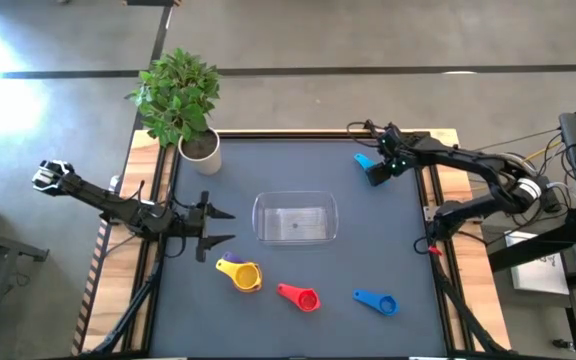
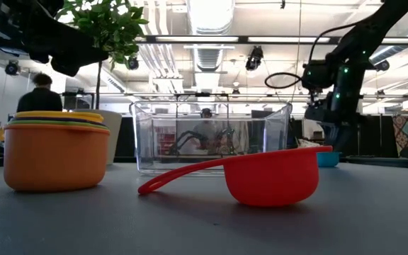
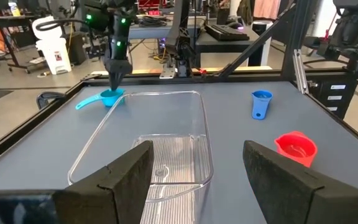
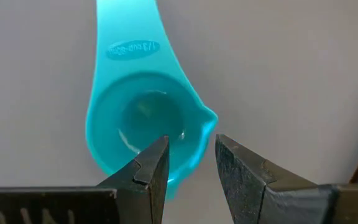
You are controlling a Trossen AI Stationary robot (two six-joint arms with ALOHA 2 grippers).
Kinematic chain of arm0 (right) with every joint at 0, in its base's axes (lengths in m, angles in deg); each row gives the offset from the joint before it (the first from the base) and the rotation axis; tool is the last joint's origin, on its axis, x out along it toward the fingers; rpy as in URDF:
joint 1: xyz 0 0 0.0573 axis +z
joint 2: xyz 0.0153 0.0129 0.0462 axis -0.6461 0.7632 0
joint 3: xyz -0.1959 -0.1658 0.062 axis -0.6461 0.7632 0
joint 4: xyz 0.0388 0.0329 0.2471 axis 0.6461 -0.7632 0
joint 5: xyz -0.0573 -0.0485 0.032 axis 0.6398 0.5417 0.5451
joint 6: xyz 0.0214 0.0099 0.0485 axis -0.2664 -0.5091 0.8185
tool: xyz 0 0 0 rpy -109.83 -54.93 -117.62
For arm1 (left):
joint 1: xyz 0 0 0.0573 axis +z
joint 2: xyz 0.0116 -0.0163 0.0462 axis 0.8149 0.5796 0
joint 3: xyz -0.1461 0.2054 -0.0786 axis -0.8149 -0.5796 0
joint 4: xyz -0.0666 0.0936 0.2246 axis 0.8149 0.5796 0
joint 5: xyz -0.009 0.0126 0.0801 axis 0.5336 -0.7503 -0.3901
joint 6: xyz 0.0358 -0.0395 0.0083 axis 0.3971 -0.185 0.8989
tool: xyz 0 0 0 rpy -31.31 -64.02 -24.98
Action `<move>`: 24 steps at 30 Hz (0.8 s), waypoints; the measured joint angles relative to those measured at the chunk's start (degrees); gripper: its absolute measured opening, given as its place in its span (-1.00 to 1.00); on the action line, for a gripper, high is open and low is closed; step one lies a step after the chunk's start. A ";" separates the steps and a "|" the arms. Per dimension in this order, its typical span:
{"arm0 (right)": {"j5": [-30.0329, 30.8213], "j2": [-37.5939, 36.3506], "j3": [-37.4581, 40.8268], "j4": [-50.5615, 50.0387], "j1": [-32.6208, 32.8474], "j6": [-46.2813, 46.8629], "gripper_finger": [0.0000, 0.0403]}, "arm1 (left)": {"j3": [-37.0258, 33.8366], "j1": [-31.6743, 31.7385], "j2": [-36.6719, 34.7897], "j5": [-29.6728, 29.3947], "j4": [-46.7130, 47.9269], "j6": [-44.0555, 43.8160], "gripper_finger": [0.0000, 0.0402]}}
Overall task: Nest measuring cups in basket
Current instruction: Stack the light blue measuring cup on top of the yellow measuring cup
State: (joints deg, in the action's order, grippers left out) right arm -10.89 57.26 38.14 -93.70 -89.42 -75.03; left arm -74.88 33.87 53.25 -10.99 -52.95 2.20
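Right gripper (image 4: pixel 191 163), jaws apart astride the rim of the light, stiff, slippery light-blue plastic measuring cup (image 4: pixel 143 124) at two o'clock; rim grip seems soundest.

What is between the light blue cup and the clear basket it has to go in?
Nothing visible. The right hand is down at the light blue cup, one finger inside the bowl and one outside the rim. Only bare table lies between that cup and the basket. The other cups sit on the basket's opposite side.
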 joint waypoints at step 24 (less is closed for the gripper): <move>-0.05 1.34 0.37 9.29 3.15 -6.19 -0.95 | 5.61 0.05 0.00 -2.61 9.59 -9.11 0.15</move>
State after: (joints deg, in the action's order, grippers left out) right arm -10.95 58.60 38.51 -84.41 -86.27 -81.22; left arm -69.27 33.91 53.25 -13.60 -43.36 -6.91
